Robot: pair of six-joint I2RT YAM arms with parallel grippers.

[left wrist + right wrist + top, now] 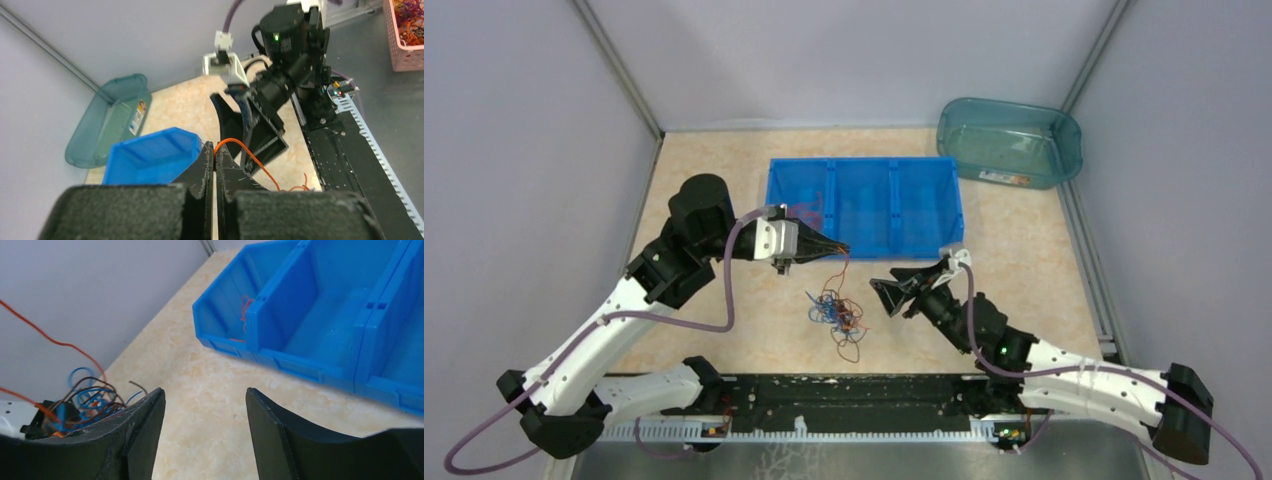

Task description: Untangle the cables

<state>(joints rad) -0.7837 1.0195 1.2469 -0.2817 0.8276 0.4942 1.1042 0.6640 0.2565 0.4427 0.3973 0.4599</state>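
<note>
A small tangle of orange-red, blue and black cables (836,315) hangs in the air between the arms; it also shows at the left of the right wrist view (82,400). My left gripper (842,249) is shut on one orange-red cable (250,157), pinched at its fingertips (215,150) and held above the tangle near the blue bin's front edge. The cable runs down from it to the tangle. My right gripper (882,293) is open and empty just right of the tangle, well above the table (205,395). An orange-red cable (245,310) lies in the bin's left compartment.
A blue three-compartment bin (864,205) stands behind the tangle. A teal translucent tub (1010,142) sits at the back right. Grey walls enclose the table on three sides. A black rail (854,395) runs along the near edge. A pink basket of wires (407,30) stands off the table.
</note>
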